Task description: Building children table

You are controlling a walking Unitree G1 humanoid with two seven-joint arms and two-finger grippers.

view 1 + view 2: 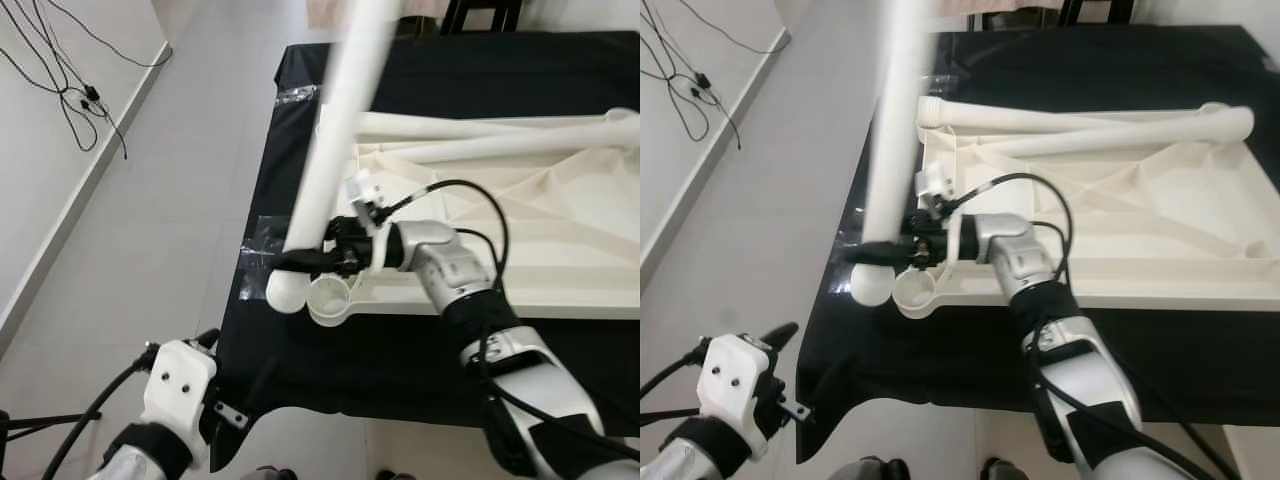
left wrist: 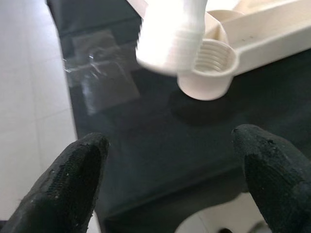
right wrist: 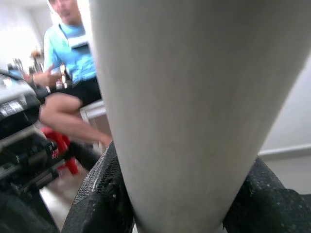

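Black cloth (image 1: 300,330) drapes the worktable over pale floor tiles (image 1: 150,230). Our right gripper (image 1: 312,260) pinches a smooth white leg (image 1: 335,140), its rounded end beside the threaded socket (image 1: 330,298) at the upturned tabletop's (image 1: 520,250) seven-o'clock corner. Our left gripper (image 2: 170,160) hangs spread at the cloth's edge.

Your right arm reaches forward and across to its left, its wrist level, and your right gripper (image 1: 305,262) is clamped on the lower part of the white table leg (image 1: 335,130), one black finger on either side. Your left arm sits low and close to the body; your left gripper (image 2: 170,170) has its fingers (image 2: 77,179) spread wide, holding nothing.
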